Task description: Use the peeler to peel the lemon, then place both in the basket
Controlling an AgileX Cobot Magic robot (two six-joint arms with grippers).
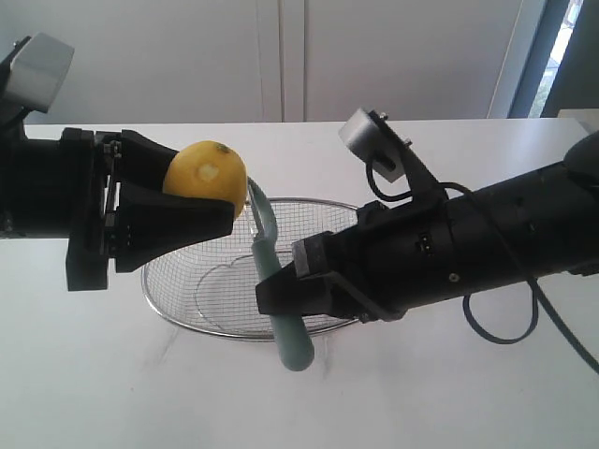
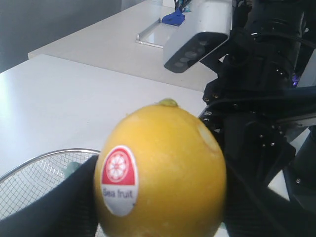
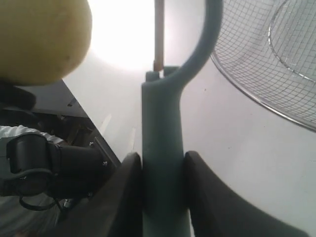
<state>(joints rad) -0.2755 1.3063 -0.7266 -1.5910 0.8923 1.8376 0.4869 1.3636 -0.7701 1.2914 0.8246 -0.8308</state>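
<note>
The peeling stroke is judged to be in hand, and it would be done best if the blade were laid flat against fresh yellow skin beside the pale patch and drawn along the curve under light pressure (too much could twist the fruit in its grip). The lemon is clamped between the jaws of the left gripper, raised above the basket. The peeler is grasped by its teal handle in the right gripper, its head pointing up at the lemon's side. Whether blade and skin actually touch cannot be told; they are at least just beside each other.
</note>
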